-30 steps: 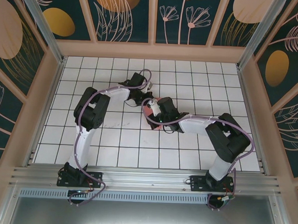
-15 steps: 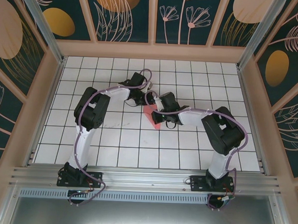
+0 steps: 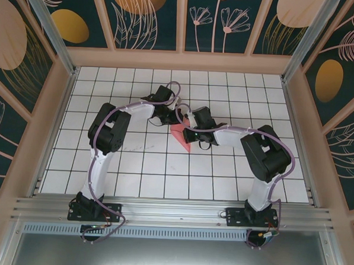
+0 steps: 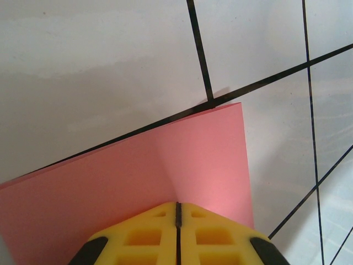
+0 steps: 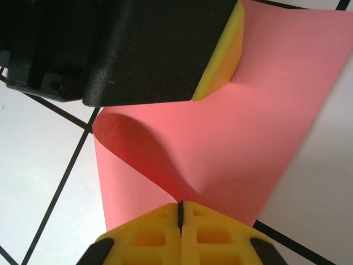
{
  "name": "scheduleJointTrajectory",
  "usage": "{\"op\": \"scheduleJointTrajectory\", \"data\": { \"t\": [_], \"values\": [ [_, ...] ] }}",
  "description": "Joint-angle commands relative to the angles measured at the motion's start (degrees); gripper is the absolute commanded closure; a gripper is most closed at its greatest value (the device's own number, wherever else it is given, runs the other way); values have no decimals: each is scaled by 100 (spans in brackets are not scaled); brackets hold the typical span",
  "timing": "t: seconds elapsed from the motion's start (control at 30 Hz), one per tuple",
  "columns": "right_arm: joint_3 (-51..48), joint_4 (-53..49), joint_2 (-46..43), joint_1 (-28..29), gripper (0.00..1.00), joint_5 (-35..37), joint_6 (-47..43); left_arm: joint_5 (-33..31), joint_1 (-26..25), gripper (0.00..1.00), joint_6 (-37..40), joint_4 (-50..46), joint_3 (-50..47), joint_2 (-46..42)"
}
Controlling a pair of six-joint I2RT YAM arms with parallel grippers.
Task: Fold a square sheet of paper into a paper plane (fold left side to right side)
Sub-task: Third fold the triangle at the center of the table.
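The square sheet of paper (image 3: 182, 139) is coral red and lies partly folded at the table's middle. In the right wrist view the paper (image 5: 270, 105) curls over itself, with a rounded loop on the left. My right gripper (image 5: 180, 205) is shut, and the curled layer dips into its yellow tips. My left gripper (image 4: 177, 207) is shut on the paper (image 4: 127, 176) near a corner, and a faint crease runs up from its tips. From above, the left gripper (image 3: 171, 115) and right gripper (image 3: 183, 123) meet tip to tip over the sheet. The left gripper's yellow pad (image 5: 227, 61) touches the paper's far part.
The white gridded table (image 3: 133, 172) is fenced by low wooden walls (image 3: 181, 60) on three sides. Both arms reach inward from their bases at the near edge. Purple cables (image 3: 95, 164) run along the arms.
My right gripper has moved lower and slightly to the right, bringing the paper's layer over. The red patch seen from above has stayed about the same size. The left arm has held still.
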Motion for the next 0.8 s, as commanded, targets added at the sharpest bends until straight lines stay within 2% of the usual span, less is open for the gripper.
{"op": "scheduleJointTrajectory", "data": {
  "t": [0.0, 0.77],
  "values": [
    [98, 4, 65, -28, 100, -31, 115, -315, -27, 90, 101, -325, 28, 241],
    [181, -8, 111, -35, 100, -210, 192, -441, -84, 92, 70, -360, 73, 239]
  ]
}}
